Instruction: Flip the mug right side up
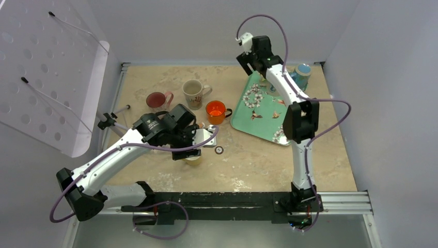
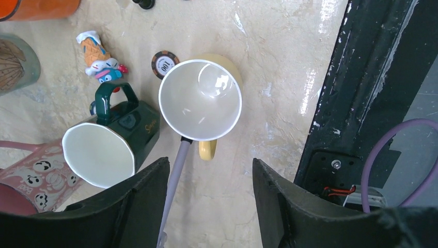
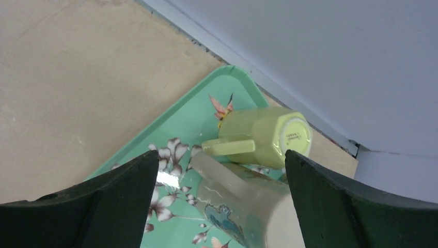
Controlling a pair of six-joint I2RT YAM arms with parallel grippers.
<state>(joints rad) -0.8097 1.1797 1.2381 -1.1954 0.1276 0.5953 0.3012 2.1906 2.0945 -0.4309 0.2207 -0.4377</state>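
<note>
The yellow mug [image 2: 200, 101] stands right side up on the table [image 1: 258, 165], toward the near edge and left of the middle. Its mouth faces up and its white inside holds nothing. Its handle points back toward the left gripper [image 2: 210, 175]. That gripper hangs above the mug with its fingers spread, touching nothing.

Just beside the yellow mug, a dark green mug [image 2: 129, 124] stands upright, and its pale inside is also empty. A poker chip [image 2: 165, 63] lies flat by the yellow mug's rim, and a small ice-cream toy [image 2: 98, 57] is near it.

Further toward the far edge stand three upright mugs: a pink mug [image 1: 157, 99], a cream mug [image 1: 193, 93] and an orange mug [image 1: 216, 111]. Nothing shows inside any of them.

A teal flowered tray [image 1: 261, 106] lies toward the far right corner. It carries a light green mug [image 3: 263, 137], whose base faces the wrist camera, and a bird-print mug [image 3: 248, 204] standing beside it. I cannot tell whether the green one is fully inverted. The right gripper [image 3: 221, 160] hovers over the tray with its fingers wide apart and nothing between them.
</note>
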